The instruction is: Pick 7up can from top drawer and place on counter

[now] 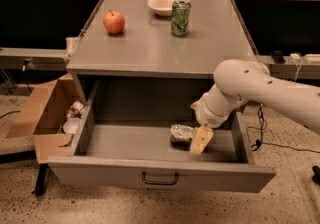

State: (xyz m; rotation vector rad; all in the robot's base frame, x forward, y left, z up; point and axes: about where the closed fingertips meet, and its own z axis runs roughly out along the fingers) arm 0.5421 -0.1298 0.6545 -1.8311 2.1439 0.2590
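Note:
The top drawer point(120, 143) is pulled open, with its black loop handle point(160, 178) on the face panel. The pale green-and-silver 7up can point(180, 134) lies on its side on the drawer floor, right of middle. My gripper point(200, 140) hangs inside the drawer from the white arm point(260, 90), its cream fingers point(201, 139) right beside the can's right end and overlapping it. The counter point(160, 43) is the grey tabletop above the drawer.
On the counter stand a darker green can point(180, 16), a red apple point(114, 22) and a white bowl point(162, 5). An open cardboard box point(42, 113) with trash sits on the floor to the left. A cable point(272, 143) runs on the floor at right.

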